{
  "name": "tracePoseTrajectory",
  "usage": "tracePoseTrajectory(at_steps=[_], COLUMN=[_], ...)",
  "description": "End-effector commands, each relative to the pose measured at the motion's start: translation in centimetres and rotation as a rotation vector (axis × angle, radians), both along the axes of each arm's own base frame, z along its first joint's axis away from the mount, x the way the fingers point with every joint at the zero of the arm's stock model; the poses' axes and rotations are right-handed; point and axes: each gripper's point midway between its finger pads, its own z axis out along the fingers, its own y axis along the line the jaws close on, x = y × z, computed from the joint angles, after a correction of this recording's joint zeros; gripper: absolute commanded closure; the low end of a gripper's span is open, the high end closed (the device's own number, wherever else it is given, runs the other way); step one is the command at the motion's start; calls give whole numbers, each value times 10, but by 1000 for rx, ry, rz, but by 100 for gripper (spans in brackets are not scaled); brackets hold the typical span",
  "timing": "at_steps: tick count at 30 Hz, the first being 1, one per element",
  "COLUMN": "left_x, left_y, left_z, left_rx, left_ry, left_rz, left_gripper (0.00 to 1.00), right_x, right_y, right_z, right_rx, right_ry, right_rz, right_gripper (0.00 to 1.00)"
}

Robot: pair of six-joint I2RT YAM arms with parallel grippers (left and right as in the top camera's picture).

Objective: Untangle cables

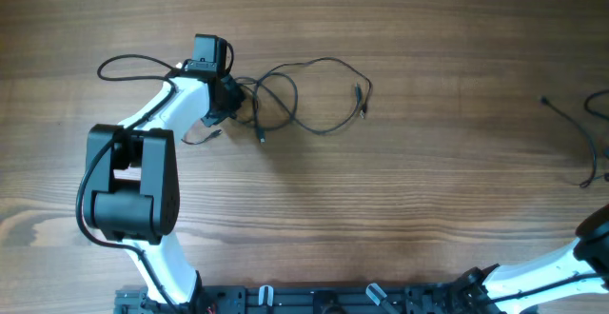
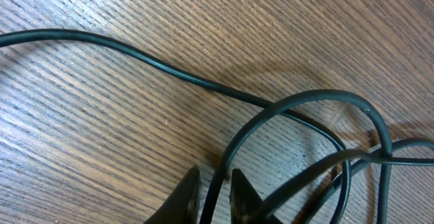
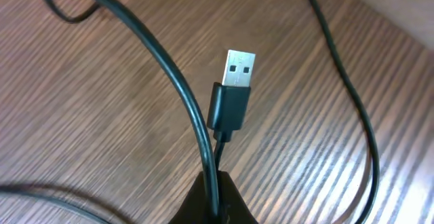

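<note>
The left end effector [image 1: 226, 97] sits low in the bunch of cables [image 1: 304, 90] on the left part of the table [image 1: 428, 190]. Loose loops run from it toward the middle and end in small plugs. In the wrist view its fingers [image 2: 186, 197] are open narrowly around one dark strand [image 2: 215, 183]. The right end effector [image 3: 217, 193] is pinched shut on a separate cable [image 3: 183, 95]. The USB plug [image 3: 234, 88] stands just above its fingertips.
</note>
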Motion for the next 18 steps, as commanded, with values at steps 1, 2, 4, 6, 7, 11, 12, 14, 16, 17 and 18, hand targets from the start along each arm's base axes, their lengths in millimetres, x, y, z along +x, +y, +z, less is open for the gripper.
tracePoseTrajectory(at_steps=[1,2,4,6,7,11,12,14,16,17,18], left_x=[-10,-11,-11,-10,-9,-9,-10,-11,-10,-9,-9], left_y=[-10,-12,-17,-20,-22,-31,-35,-45,-53,-58,-60], left_z=[-14,-14,-14,-13,-13,-12,-12,-12,-11,-10,-10], left_rx=[-2,-2,-2,-3,-4,-5,-5,-5,-7,-9,-10], left_ry=[40,40,40,32,25,21,21,16,4,-5,-9], left_rz=[-30,-36,-46,-54,-58,-79,-90,-114,-132,-141,-148], left_gripper=[84,84,84,83,83,73,72,72,68,59,50], right_x=[-29,-40,-51,-41,-30,5,13,34,70,95,110], right_y=[-25,-32,-43,-38,-32,-17,-13,3,40,75,103], right_z=[2,4,9,6,6,33,51,83,110,116,114], right_rx=[-55,-72,-82,-19,19,51,39,46,140,238,315], right_ry=[16,24,17,-48,-95,-249,-297,-396,-532,-584,-593], right_rz=[-186,-234,-253,-208,-166,-95,-107,-84,23,138,215], right_gripper=[96,95,82,14,0,1,0,0,0,0,0])
